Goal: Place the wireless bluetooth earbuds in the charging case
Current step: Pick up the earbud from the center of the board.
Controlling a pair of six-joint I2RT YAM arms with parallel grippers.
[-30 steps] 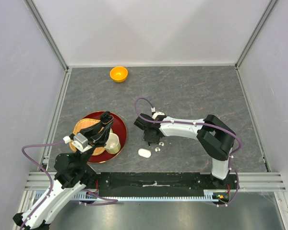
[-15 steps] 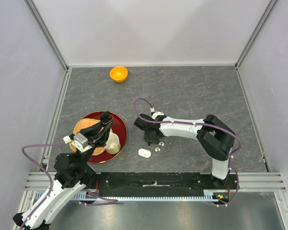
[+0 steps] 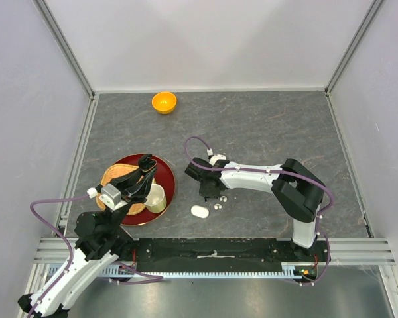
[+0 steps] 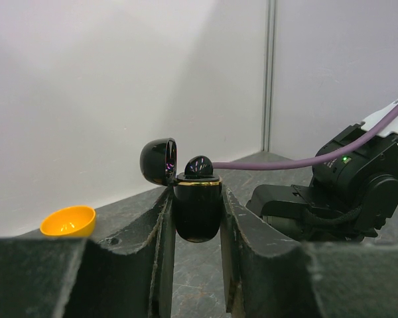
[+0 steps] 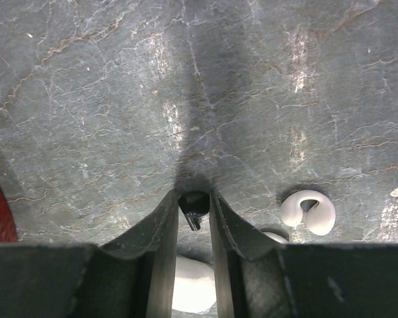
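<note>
A black bud (image 5: 194, 207) is pinched between the right fingers (image 5: 162, 232), its short stem pointing down at the bench (image 3: 265, 126). Whether it touches the stone I cannot tell. In the top view this grip sits near the bench's middle, toward the near edge.

At 4 o'clock from the grip, just beside it, lie two white buds (image 3: 220, 202), small and close together. The right wrist view shows one clearly (image 5: 308, 211); the other is half hidden behind a finger. At 6 o'clock from the grip a white case (image 3: 199, 211) rests on the bench, shut as far as I can see.

The left fingers (image 4: 245, 245) clamp a black case (image 4: 198, 211) upright by its sides. Its lid (image 4: 158, 161) is tipped open and a glossy seated bud (image 4: 199, 167) fills its mouth. They hold it over a red plate (image 3: 169, 173), well to 9 o'clock of the right grip. The plate carries a wicker basket (image 3: 116, 175) on its 9 o'clock side and a cream cup (image 3: 156, 197) at its 4 o'clock.

An orange bowl (image 3: 164, 102) stands at 12 o'clock by the far edge, nothing visible in it. Between it and the right arm the grey surface runs open, and likewise from the bowl toward 3 o'clock as far as the wall.
</note>
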